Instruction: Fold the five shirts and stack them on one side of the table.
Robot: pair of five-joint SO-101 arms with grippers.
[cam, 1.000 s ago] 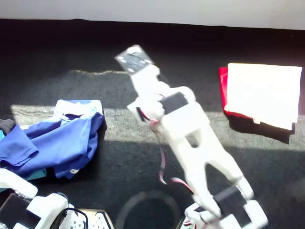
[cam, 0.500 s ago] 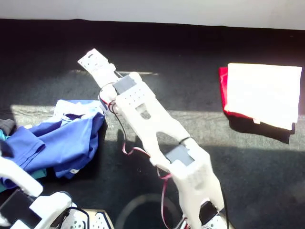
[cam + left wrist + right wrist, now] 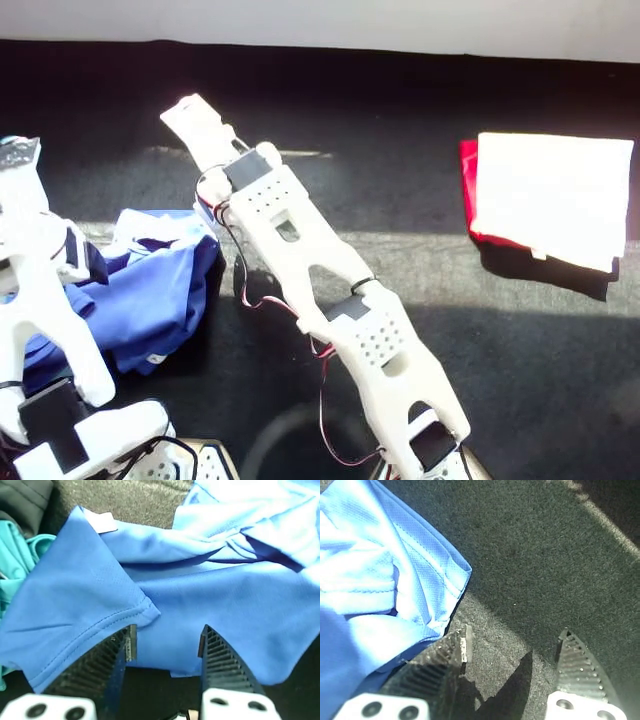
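Observation:
A heap of shirts (image 3: 150, 290) lies at the table's left. Over it, in the left wrist view, my left gripper (image 3: 167, 640) hangs open, straddling a hemmed fold of the royal blue shirt (image 3: 150, 575). A teal shirt (image 3: 20, 565) and a dark garment (image 3: 25, 500) lie beside that fold. My right gripper (image 3: 512, 645) is open above bare table, one finger (image 3: 447, 655) next to the edge of the royal blue shirt (image 3: 375, 565). At the far right, a folded white shirt (image 3: 550, 195) rests on a folded red shirt (image 3: 467, 185).
The left arm (image 3: 40, 300) stands over the pile's left part. The right arm (image 3: 300, 250) stretches diagonally from the front edge across the dark table (image 3: 400, 150) to the pile's far right corner. A pale wall runs along the back.
The right arm has swung left from the table's middle to the edge of the pile. The left arm has risen from the front left corner to over the pile.

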